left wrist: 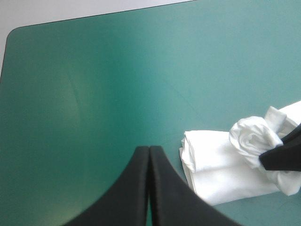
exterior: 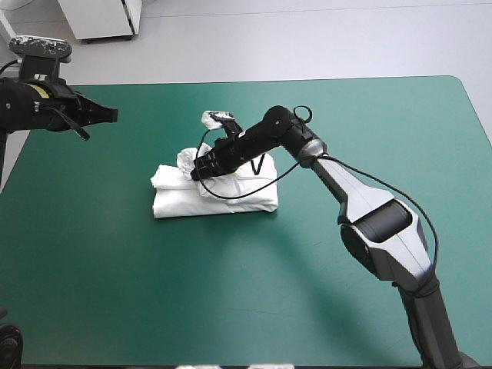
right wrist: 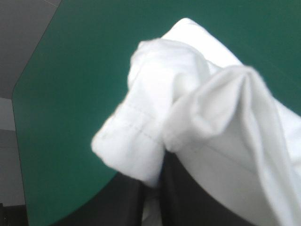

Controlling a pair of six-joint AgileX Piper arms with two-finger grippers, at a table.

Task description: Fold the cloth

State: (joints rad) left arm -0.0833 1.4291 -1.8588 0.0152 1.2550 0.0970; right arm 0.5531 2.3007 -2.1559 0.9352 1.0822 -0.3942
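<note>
Right jaws around T-shirt [right wrist: 188, 94] hem

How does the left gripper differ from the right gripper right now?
The left gripper is shut on nothing; the right gripper is shut on the T-shirt, with cloth bunched between its fingers. The left gripper sits apart from the T-shirt, toward the left edge of the table; the right gripper is right on the folded T-shirt. Only the left gripper has its black fingers together.
</note>
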